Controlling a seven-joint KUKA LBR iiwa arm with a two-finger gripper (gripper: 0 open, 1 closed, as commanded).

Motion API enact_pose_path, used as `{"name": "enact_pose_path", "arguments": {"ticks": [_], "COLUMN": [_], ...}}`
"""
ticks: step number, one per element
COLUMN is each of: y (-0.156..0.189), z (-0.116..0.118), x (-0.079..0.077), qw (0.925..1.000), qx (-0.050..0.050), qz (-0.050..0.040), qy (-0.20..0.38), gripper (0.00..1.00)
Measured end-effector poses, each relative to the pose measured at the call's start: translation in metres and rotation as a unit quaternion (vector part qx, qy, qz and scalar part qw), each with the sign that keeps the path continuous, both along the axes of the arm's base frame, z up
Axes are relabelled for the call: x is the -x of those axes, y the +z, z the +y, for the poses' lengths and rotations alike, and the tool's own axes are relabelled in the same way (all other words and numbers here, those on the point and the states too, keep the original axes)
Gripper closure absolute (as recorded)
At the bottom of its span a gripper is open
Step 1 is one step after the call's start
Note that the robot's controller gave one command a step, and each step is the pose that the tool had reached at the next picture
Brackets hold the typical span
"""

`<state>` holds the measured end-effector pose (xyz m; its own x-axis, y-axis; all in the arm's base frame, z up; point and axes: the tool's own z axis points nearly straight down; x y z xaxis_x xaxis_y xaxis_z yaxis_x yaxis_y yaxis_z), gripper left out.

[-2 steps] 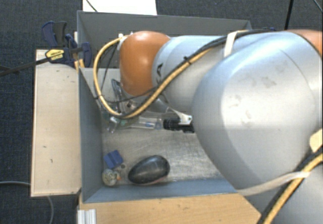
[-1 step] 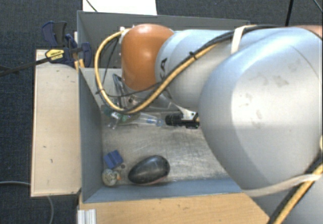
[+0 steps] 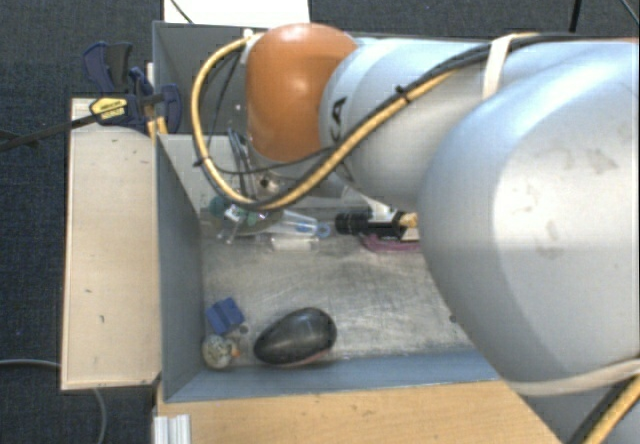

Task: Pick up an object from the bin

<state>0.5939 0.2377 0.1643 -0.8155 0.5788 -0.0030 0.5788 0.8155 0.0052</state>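
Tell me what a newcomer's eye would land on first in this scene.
The huge silver-grey arm dominates, sweeping in from the right, with its orange wrist cover hanging over the far end of the bin. Next comes the dark oval lump lying alone by the near wall, with a small blue piece just to its left. Under the wrist sits a clutter of clear plastic bits.
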Motion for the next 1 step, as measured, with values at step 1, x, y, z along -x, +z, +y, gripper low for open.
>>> {"name": "enact_pose_path", "arguments": {"ticks": [1], "y": [0.0107], "z": [0.0002], "x": [-0.0010], "qw": [1.0000], "qx": [0.000], "qz": [-0.0003], "qy": [0.002], "gripper": [1.00]}}
